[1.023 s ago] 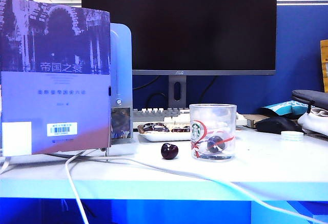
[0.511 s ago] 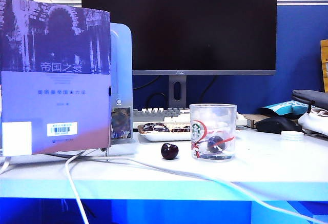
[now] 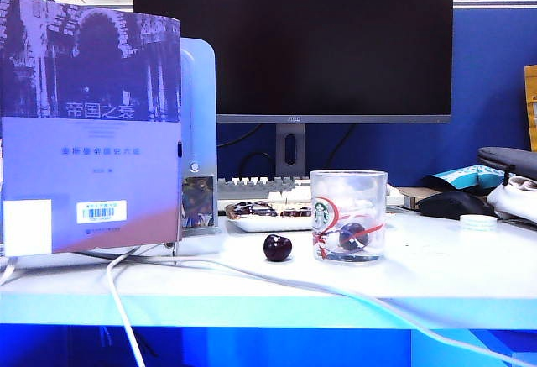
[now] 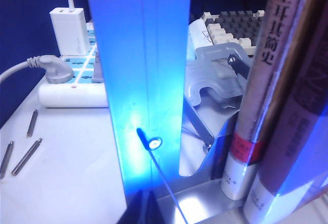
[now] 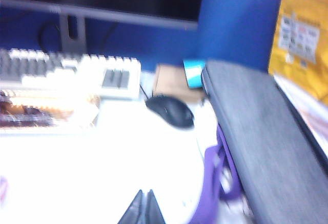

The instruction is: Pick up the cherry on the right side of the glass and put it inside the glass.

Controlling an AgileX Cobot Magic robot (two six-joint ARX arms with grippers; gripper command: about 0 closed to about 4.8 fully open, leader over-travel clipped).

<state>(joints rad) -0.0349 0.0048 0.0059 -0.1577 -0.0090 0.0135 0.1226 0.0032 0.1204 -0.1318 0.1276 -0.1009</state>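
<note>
Cherry (image 3: 352,235) placement reads as complete: a small dark fruit rests on the bottom of the glass (image 3: 348,216), seen through the clear wall beside the green logo and red swirls. A second dark cherry (image 3: 278,247) lies on the counter (image 3: 453,275) just beside the glass, on its left in the exterior view, and should stay untouched.

Step in hand, as judged: retreat and park. To do it well, keep both arms clear of the glass rim and route any motion away from the white cable (image 3: 252,276) trailing across the counter front.

Neither arm appears in the exterior view. The right gripper (image 5: 143,211) shows only as dark tips in its blurred wrist view; its jaws are closed on nothing, facing a mouse (image 5: 170,111) and keyboard (image 5: 66,73), with the glass and cherry out of that view. The left gripper (image 4: 143,208) sits behind the books (image 4: 279,96) near a power strip (image 4: 66,88); its jaws appear closed and empty, well apart from the cherry.
</note>
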